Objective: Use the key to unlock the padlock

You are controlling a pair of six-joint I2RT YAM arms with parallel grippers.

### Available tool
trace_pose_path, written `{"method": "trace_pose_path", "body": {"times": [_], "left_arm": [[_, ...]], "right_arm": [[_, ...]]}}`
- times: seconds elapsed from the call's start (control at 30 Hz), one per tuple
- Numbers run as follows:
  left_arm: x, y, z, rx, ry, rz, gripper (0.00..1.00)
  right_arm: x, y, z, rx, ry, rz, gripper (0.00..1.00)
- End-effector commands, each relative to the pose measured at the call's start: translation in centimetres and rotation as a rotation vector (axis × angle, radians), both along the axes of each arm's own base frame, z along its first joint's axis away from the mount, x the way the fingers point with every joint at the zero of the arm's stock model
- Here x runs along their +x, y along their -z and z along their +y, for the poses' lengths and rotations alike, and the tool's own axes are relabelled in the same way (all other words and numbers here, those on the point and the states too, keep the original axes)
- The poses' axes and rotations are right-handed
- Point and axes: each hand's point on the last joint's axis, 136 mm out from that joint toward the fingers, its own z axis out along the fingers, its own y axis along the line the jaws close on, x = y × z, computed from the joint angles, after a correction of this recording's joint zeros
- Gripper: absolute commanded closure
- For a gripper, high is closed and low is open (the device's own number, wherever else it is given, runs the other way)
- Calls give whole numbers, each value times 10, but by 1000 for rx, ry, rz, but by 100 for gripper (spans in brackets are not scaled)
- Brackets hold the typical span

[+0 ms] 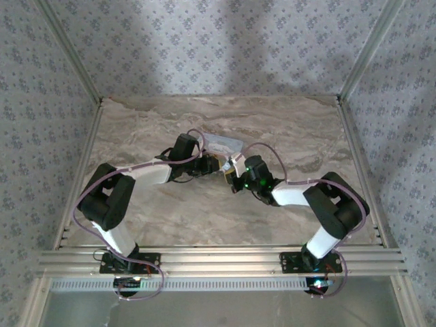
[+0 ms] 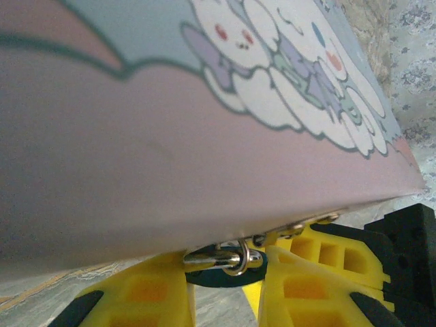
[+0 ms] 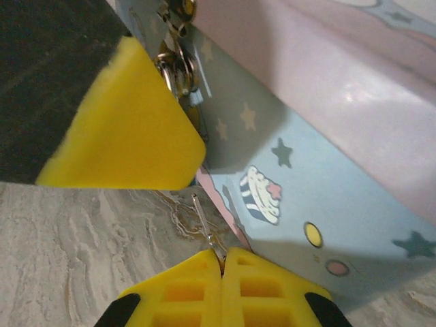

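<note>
Small blue-bodied padlock with a thin silver shackle (image 2: 235,262) hangs off the hasp at the front edge of the pale blue and pink cartoon-printed tin box (image 2: 204,150). The left gripper (image 2: 225,279) brackets it with a yellow finger on either side. The dark body spans the gap, so we read it as clamped on the padlock.

Thin silvery key (image 3: 204,225) is pinched at its lower end between the closed tips of the right gripper (image 3: 221,269). The shaft points up toward the hasp, and the tip is near the lock but clear of it, just beside the tin's side wall. Keyhole orientation: can't tell. The tin sits on the marble-pattern tabletop (image 3: 68,259).

Risks as we judge them:
- The key is thin and held by very little. Side load against the tin or the left finger could twist it in the pads or pop it out.
- From the right wrist, the left finger sits between key tip and padlock and may block the approach.
- If the keyhole isn't facing the key, we push the lock, it swings on its shackle, and insertion misses.
- A hard push could shove the tin.
</note>
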Motion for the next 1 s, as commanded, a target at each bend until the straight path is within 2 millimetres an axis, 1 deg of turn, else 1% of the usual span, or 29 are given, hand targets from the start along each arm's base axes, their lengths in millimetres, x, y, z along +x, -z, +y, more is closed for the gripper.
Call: {"method": "trace_pose_path", "body": {"times": [0.0,0.2,0.47,0.63,0.9,0.97], "left_arm": [[4,-29,-13,-68,30,-57,85],[4,-28,-13,-68,31,-56,85],[3,-28,-13,-70,32,-55,85],[3,-28,-13,-71,33,-57,85],[2,-29,-14,-72,37,-60,85],[2,-29,-14,-73,38,-59,85]], "right_arm": [[4,-10,11,53,-28,-4,100],[3,-9,10,59,-22,1,100],[9,-13,8,82,2,-5,100],[12,-12,4,89,19,5,100],[14,-13,6,106,13,7,100],[17,-18,8,138,15,5,100]]}}
